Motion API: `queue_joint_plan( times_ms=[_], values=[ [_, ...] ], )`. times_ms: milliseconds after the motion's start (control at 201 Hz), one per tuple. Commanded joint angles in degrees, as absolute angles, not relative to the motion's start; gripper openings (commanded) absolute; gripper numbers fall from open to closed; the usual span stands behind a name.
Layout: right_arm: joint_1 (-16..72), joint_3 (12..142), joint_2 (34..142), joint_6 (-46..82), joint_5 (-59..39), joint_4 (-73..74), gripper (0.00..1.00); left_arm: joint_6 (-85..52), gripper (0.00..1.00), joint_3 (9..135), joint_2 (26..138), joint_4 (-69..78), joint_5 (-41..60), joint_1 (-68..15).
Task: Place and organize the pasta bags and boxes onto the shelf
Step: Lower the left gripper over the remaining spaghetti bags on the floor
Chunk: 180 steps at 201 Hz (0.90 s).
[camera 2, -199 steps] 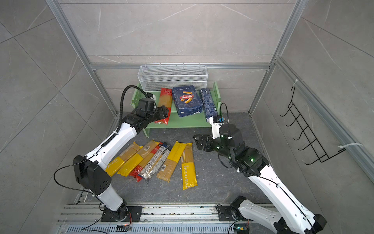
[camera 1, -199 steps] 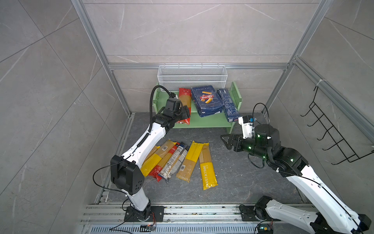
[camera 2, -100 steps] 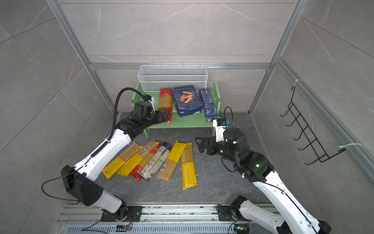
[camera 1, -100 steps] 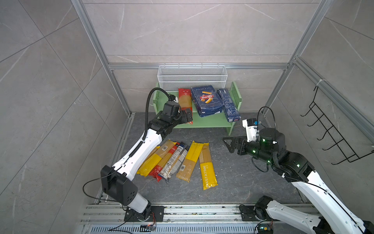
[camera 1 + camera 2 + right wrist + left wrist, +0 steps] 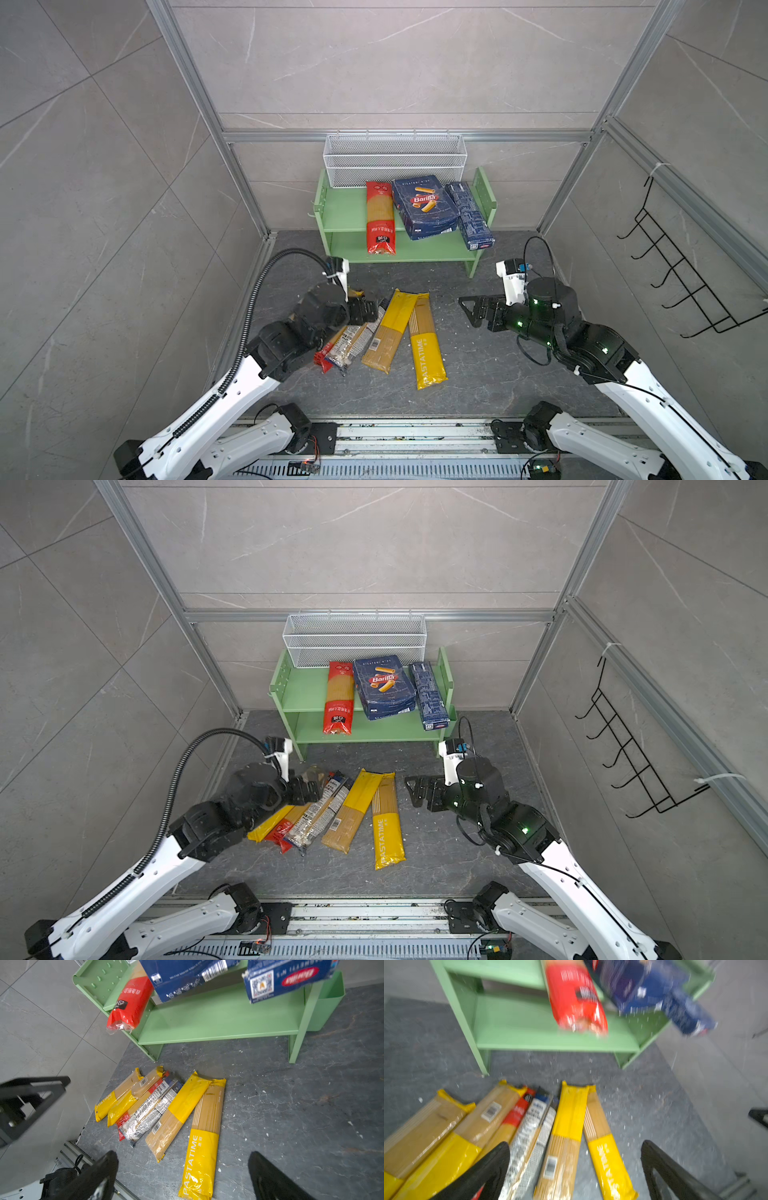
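Left hand (image 5: 365,309): released, empty. Hovers over the shelf-ward ends of slim yellow, red and clear spaghetti packets (image 5: 390,332) fanned on the dark counter (image 5: 478,374) — long axes toward the green two-tier shelf (image 5: 345,212). Nearer than the open right hand (image 5: 473,309). Mostly hidden under the left arm (image 5: 232,386) in both top views — plain from the right wrist: two outermost yellow packets (image 5: 116,1103).

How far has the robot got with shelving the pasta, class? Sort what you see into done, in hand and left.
Done: a red bag, the wide Barilla box and the narrow box lie on the shelf, on its top board.
In hand: nothing. The left gripper hovers open over the floor bags; the right gripper is open and empty.
Left: those roughly six bags to shelve.
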<state>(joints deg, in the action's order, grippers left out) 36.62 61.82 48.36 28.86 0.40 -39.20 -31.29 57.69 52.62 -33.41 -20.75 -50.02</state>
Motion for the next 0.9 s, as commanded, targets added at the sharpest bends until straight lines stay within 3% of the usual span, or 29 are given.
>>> queue_joint_plan(
  times_ms=[0, 129, 398, 891],
  values=[
    [36.52, 58.49, 45.27, 30.68, -0.73, -38.15, 1.0, -35.54, 1.0, 51.56, 54.71, -34.19, -28.33, -57.05],
    [36.56, 54.13, 42.11, 31.54, -1.6, -37.62, 1.0, -37.56, 1.0, 46.17, 61.01, -29.21, -32.84, -62.75],
    [36.64, 50.01, 39.09, 31.91, -4.05, -38.65, 1.0, -36.35, 1.0, 38.08, 68.93, -13.87, -31.02, -62.86],
    [36.74, 47.71, 34.42, 33.05, -5.94, -40.68, 1.0, -32.12, 1.0, 34.01, 81.76, 2.77, -13.31, -48.7]
  ],
)
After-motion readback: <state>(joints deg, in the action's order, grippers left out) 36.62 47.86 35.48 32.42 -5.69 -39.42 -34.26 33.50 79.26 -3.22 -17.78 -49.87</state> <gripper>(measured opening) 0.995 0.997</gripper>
